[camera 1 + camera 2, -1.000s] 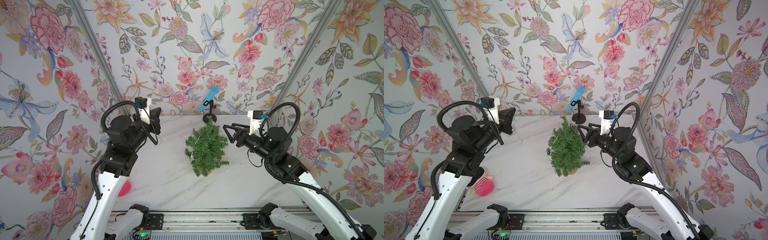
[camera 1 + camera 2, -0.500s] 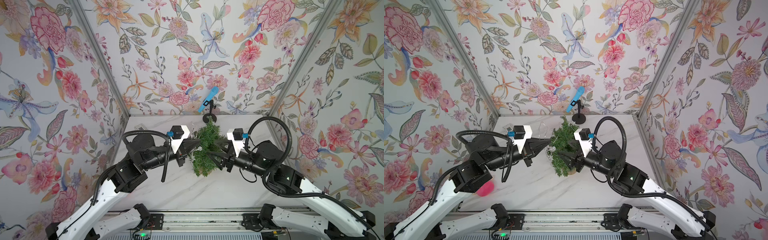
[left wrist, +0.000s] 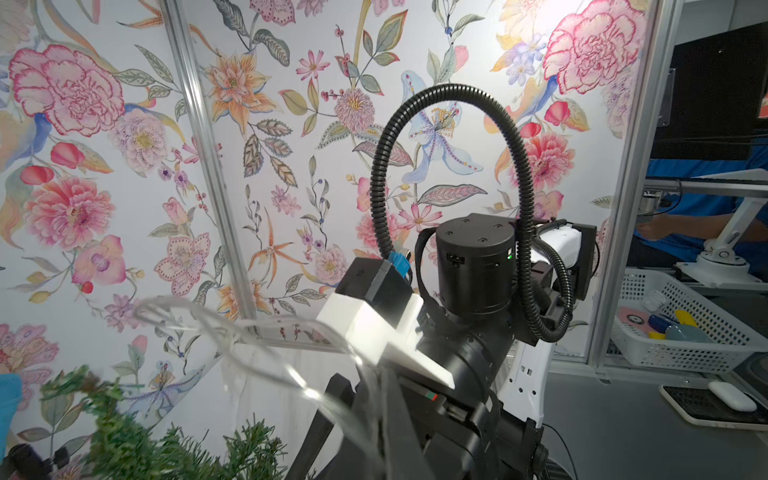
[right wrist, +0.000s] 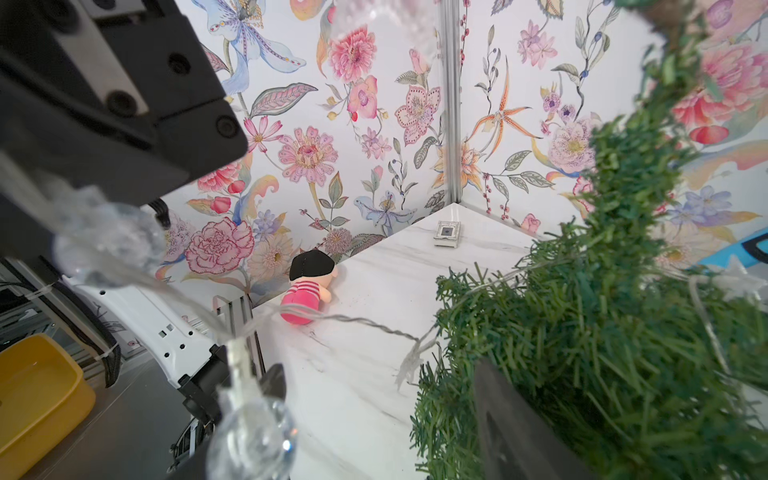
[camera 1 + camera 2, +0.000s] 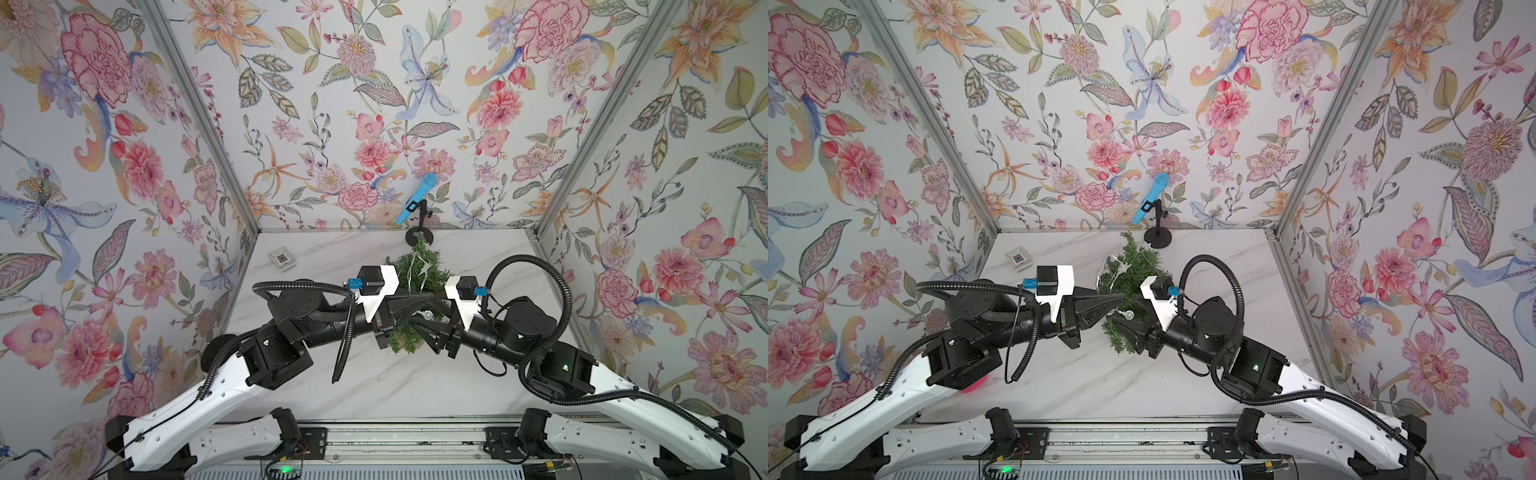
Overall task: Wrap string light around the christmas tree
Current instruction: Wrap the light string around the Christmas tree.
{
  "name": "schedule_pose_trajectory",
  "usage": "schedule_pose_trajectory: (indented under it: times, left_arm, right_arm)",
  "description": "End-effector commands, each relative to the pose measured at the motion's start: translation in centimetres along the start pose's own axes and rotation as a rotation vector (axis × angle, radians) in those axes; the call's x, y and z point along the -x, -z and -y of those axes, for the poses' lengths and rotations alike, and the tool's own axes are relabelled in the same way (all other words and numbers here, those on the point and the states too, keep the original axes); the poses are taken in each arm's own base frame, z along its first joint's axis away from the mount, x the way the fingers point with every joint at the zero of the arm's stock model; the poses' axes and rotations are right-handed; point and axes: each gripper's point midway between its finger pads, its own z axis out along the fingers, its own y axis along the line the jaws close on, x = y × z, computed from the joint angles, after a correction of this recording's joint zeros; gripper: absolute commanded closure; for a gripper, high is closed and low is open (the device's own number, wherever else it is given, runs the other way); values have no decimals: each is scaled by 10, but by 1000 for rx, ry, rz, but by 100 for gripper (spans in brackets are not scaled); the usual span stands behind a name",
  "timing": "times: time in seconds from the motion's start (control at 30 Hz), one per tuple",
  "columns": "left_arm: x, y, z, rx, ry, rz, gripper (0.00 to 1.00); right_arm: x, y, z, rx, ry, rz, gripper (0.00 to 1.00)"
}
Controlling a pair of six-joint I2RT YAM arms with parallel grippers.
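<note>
Mid-wrap: left jaws pinched shut on the string light [image 4: 249, 444] trailing off the christmas tree [image 5: 432, 276] mid-bench [image 5: 374, 395], right jaws wide, empty, beside its lower branches — next, I'd judge, right takes the wire round.

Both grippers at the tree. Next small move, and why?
Probably close the right gripper on the string light: the left gripper looks shut on it, the right stands open beside it at the christmas tree; a handover would free the left.
</note>
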Motion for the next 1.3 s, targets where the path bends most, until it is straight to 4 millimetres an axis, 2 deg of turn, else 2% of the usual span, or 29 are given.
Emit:
schedule_pose_trajectory:
  times: [0.0, 0.07, 0.13, 0.2, 0.3, 0.37, 0.57, 0.73, 0.97, 1.13, 1.27]
  left_arm:
    - [-3, -21, 12, -41, -8, -9, 100]
    - [-7, -34, 20, -73, -29, -29, 100]
    - [-11, -45, 24, -84, -45, -50, 100]
    - [-14, -55, 23, -83, -61, -64, 100]
    - [-28, -70, 17, -70, -93, -118, 100]
    - [-38, -78, 10, -44, -121, -161, 100]
    - [-65, -88, -1, -17, -216, -288, 100]
    - [-87, -92, -4, -39, -303, -388, 100]
    - [-120, -100, -6, -86, -347, -530, 100]
    - [-130, -102, -4, -111, -386, -576, 100]
    - [-133, -101, -2, -121, -405, -588, 100]
  right_arm:
    - [13, 21, 2, -23, 19, 81, 31]
    - [13, 38, 14, -91, 28, 106, 29]
    - [10, 57, 37, -221, 30, 118, 28]
    - [8, 78, 58, -343, 30, 123, 22]
    - [9, 110, 76, -458, 7, 153, 21]
    - [9, 126, 79, -478, -14, 173, 21]
    - [8, 160, 83, -510, -34, 183, 21]
    - [25, 180, 89, -587, 141, 155, 17]
    - [48, 182, 90, -644, 478, 51, 16]
    - [51, 173, 90, -650, 637, -23, 16]
    - [45, 159, 92, -642, 732, -96, 17]
